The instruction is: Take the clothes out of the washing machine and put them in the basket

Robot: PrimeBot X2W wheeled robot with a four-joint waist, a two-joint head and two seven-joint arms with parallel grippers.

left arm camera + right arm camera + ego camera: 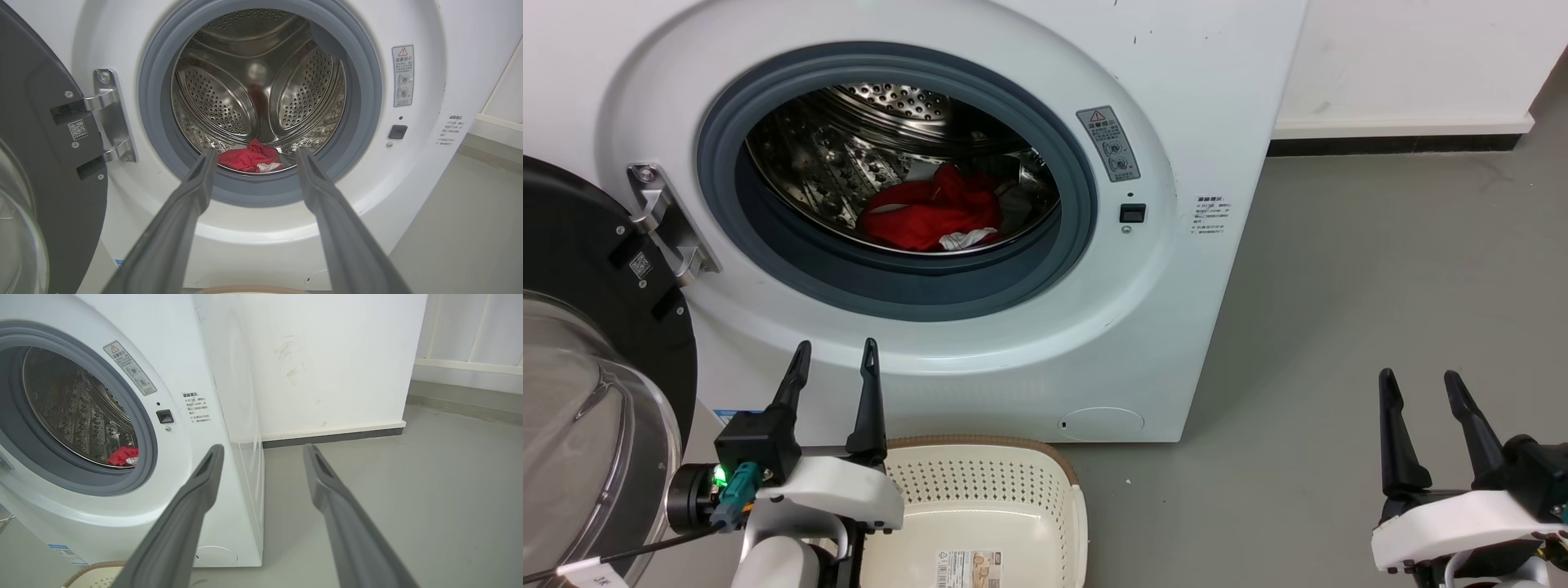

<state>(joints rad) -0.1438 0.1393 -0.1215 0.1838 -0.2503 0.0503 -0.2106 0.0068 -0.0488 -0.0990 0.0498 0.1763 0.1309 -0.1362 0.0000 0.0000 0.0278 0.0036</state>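
While both my pincers hung clear of everything, nothing of the job was done. My left pincer (837,347) stood wide and empty above the basket (980,482), fingers aimed at the porthole. My right pincer (1420,377), equally wide and empty, was over bare floor past the machine's right corner. The basket sat on the floor against the washing machine's (1192,98) front foot, with nothing showing in it and its near end cut off. Beyond, the door (572,237) stood open to the left. At the drum's (849,155) front bottom edge lay 1 red garment (927,214) with a white piece (968,238) beside it. Whether that was a 2nd item, or more lay behind, I could not tell.
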